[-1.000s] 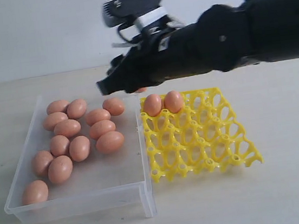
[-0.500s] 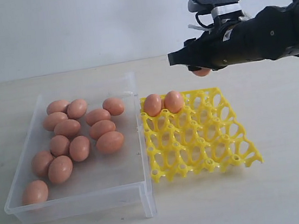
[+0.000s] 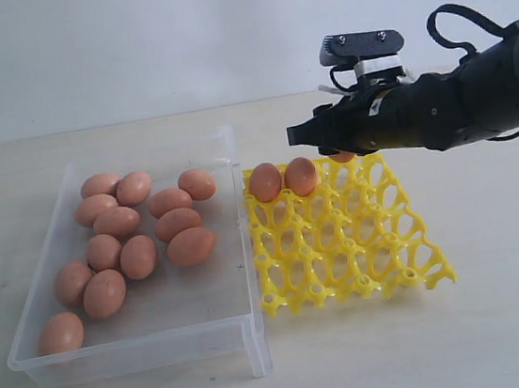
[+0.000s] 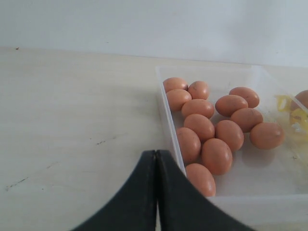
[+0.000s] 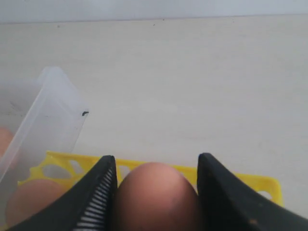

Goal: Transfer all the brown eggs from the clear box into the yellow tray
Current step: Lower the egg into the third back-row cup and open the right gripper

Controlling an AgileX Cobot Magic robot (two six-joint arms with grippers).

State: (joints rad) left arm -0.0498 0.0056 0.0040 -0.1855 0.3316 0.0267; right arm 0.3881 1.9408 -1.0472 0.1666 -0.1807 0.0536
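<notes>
Where the right tool [image 3: 314, 135] hangs: low over the tray's far row, just right of the two eggs [image 3: 282, 179] already seated; I'd judge the next free cup is its target.
Right tool's hold: jaws clamped on one egg [image 5: 156, 197] by its sides, leaving the underside free to settle into a cup.
Tray [image 3: 412, 279]: on the desk [image 3: 502, 316], just beside the box's right wall, which keeps each carry short.
Box [image 3: 145, 345]: thirteen eggs [image 3: 138, 256] lie loose inside, mostly toward its left and far parts.
Left tool [image 4: 156, 159]: jaws pressed together on nothing, parked beside the box, clear of the working arm.
Progress: early, I'd say.
</notes>
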